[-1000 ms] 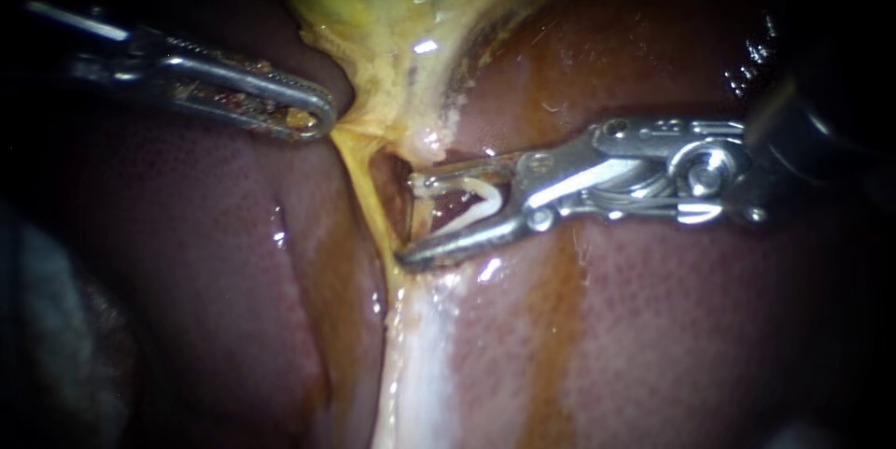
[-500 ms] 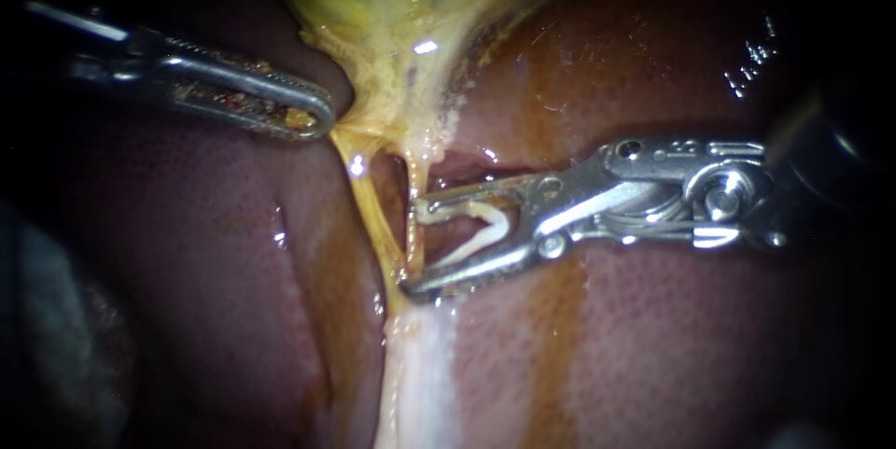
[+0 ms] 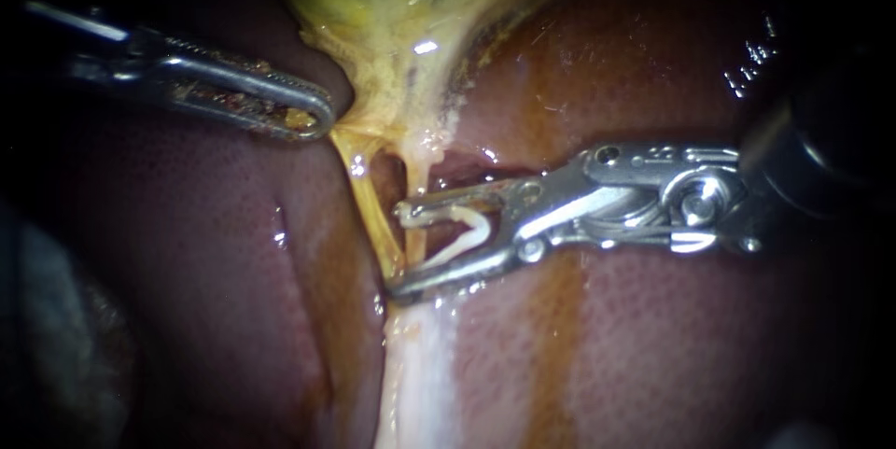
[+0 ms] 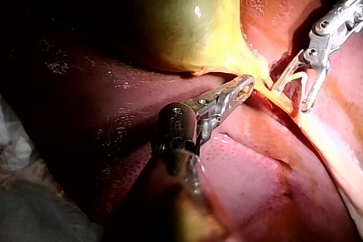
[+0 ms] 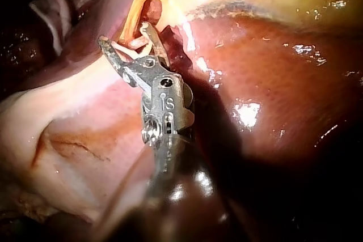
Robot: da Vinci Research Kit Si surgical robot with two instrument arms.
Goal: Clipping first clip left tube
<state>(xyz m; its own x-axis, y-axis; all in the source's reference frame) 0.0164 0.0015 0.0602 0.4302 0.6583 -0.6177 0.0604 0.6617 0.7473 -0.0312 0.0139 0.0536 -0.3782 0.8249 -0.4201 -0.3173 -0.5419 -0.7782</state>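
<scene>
Two tubes to tell apart below the gallbladder [image 3: 392,29]: left tube [image 3: 371,216], taut and yellow, slanting down from the neck to the pale band [image 3: 420,374] over the liver [image 3: 215,253]; right tube [image 3: 417,189], shorter, just beside it. No clip closed on either yet. Open white clip [image 3: 462,230] cradled in the right instrument [image 3: 399,251], jaws spread wide and gripping nothing but that clip, one leg against each. Further toward the left tube now than half a second ago, and lower than a second ago: right tube lying between the jaws, lower jaw tip at the left tube's foot, touching or nearly so, upper tip just short of it. Approach nearly complete on that reading, though not finished, with the left tube apparently not yet fully inside the clip. Calls for a little more advance before squeezing, and care not to catch the right tube alone. Left instrument [image 3: 313,116] clenched on yellow tissue at the gallbladder neck, drawing it aside and holding both tubes stretched; unmoved against the tissue over the last second.
</scene>
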